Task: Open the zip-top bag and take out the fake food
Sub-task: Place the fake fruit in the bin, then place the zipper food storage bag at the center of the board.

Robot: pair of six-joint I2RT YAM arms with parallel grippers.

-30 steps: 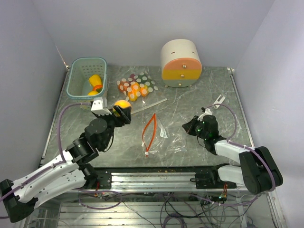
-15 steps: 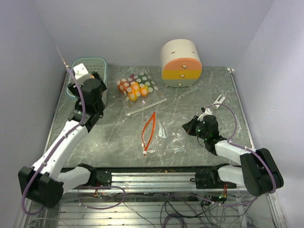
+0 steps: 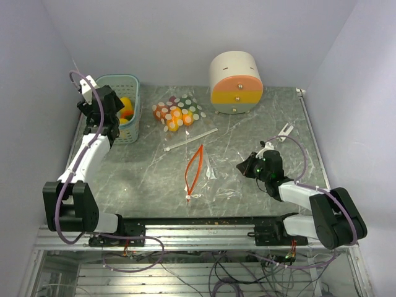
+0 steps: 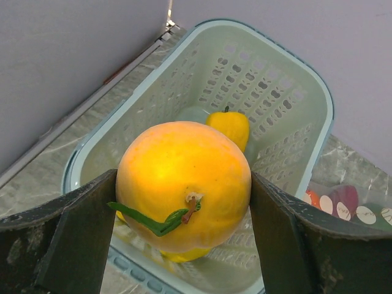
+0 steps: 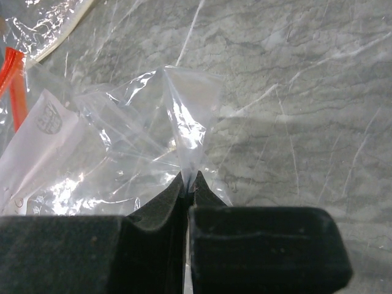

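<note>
Pincers: left pincer clamped on yellow-orange fruit over basket | right pincer pinched together on zip-top bag corner, above table.

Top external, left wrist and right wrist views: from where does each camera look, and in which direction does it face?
Top external: fixed above, behind the arm bases, looking down on the grey marbled table; the left arm and right arm show fully.
Left wrist: on the left arm, facing the pale green plastic basket; the left gripper holds a round orange plastic fruit.
Right wrist: low over the table, facing down; the right gripper is shut on the clear zip-top bag.
Shared: top external and left wrist both show the basket.
</note>
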